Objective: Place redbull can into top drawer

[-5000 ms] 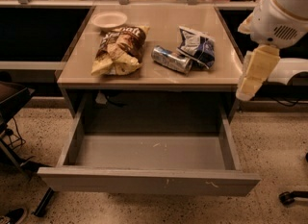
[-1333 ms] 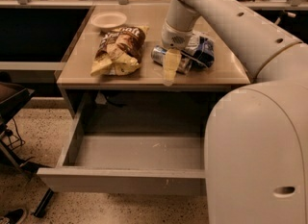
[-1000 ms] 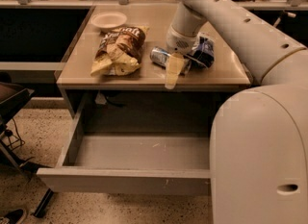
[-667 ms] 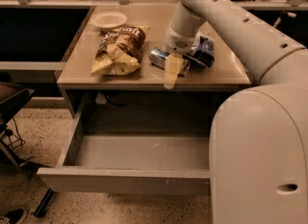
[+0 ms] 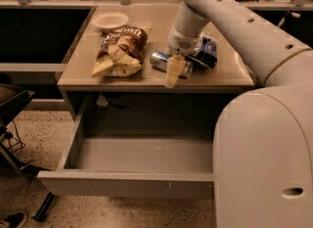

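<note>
The redbull can point(image 5: 160, 60) lies on its side on the tabletop point(image 5: 83, 60), between the brown chip bag and the blue-and-white snack bag. My gripper point(image 5: 174, 70) hangs from the arm at a slight tilt down onto the can's right end, near the table's front edge, and hides that end. The top drawer point(image 5: 127, 183) is pulled out wide below the table. Its inside is bare and its front panel bears small scuff marks.
A brown chip bag point(image 5: 120, 51) lies left of the can and a white bowl point(image 5: 110, 20) stands behind it. A blue-and-white snack bag point(image 5: 206, 53) lies right of the can, partly behind my arm. My own body point(image 5: 266, 163) covers the drawer's right end. A dark chair point(image 5: 10, 105) stands at left.
My arm has swung in from the right of the table to over the can. In the last second the gripper has only shifted slightly. The can has not moved.
</note>
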